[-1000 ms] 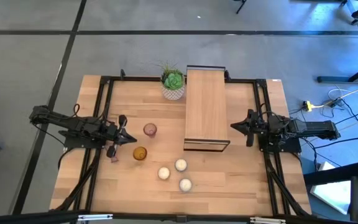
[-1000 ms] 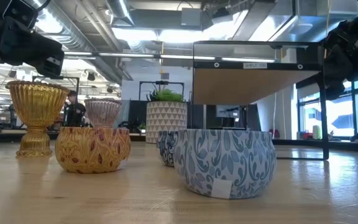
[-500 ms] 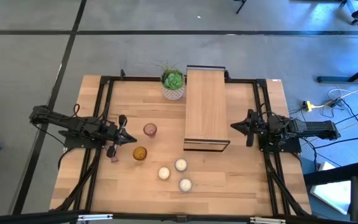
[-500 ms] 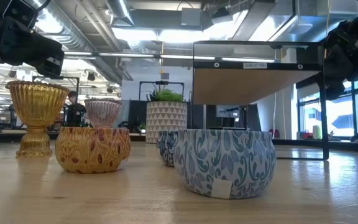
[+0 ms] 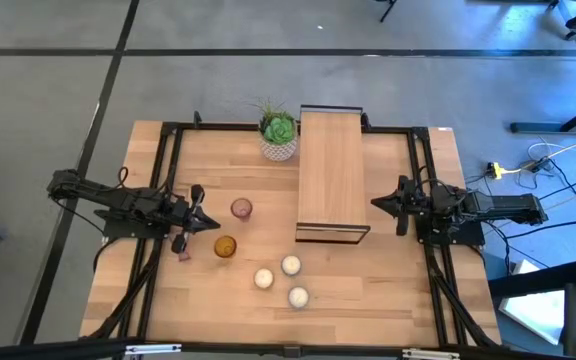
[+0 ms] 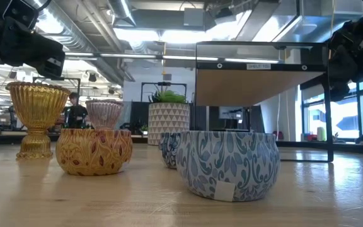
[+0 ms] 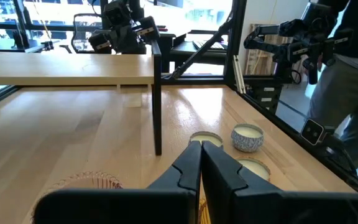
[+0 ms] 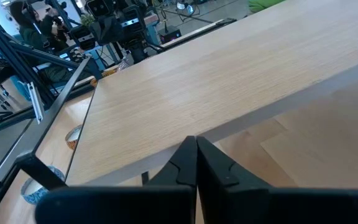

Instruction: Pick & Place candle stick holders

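Looking straight down in the high view, the wooden counter (image 5: 368, 290) carries a raised wooden shelf (image 5: 332, 175) on a dark frame, a green plant (image 5: 279, 132) in a white patterned pot, and three round candle tins (image 5: 281, 282) near the front edge. The left gripper (image 5: 211, 224) hangs over the counter's left part, fingers clenched on nothing. Just beside it stand the pink holder (image 5: 241, 208) and the amber holder (image 5: 225, 246); a third holder (image 5: 183, 249) shows only as a pinkish sliver under the arm. The right gripper (image 5: 377, 203) waits by the shelf's right edge, fingers clenched, empty.

Low view: an amber ribbed glass goblet (image 6: 37, 117) with a narrow waist stands at left; a pale pink ribbed one (image 6: 104, 113) is half hidden behind an orange leaf-patterned tin (image 6: 94, 151). A blue-and-white scroll-patterned tin (image 6: 228, 162) covers most of another behind it. Both arms are cut off by the frame's upper corners.

Left wrist view: the dark fingers (image 7: 190, 163) meet tip to tip. A ribbed rim (image 7: 86, 183) is barely visible behind the wrist housing; two of the tins are partly hidden by the fingers.

Right wrist view: closed fingers (image 8: 187, 155) face the smooth, pale-grained shelf top; whether they touch it cannot be told.
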